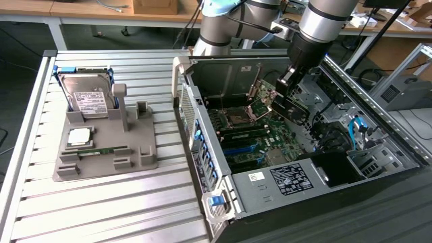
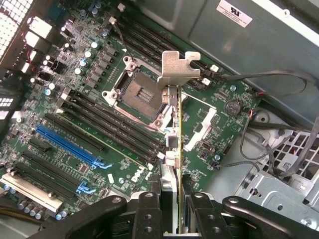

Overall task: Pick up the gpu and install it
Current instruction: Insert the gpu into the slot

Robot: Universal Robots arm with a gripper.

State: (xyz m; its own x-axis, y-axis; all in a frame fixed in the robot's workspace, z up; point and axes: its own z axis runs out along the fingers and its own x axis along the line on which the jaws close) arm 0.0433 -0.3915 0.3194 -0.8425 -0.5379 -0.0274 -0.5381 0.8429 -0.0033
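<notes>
One black two-fingered claw (image 2: 175, 215) was clamped on the thin dark gpu card (image 2: 174, 134) with its silver bracket, edge-on above the green motherboard (image 2: 119, 167) inside the open case; judged risk: a tilted card could miss its slot and jam

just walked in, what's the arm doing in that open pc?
The arm's end effector is shut on the gpu, holding it edge-on inside the open case, above the motherboard, with the bracket end farthest from the wrist. The card does not look seated in any slot yet. On the grey tray beside the case, the hard drive and memory stick sit untouched.
</notes>
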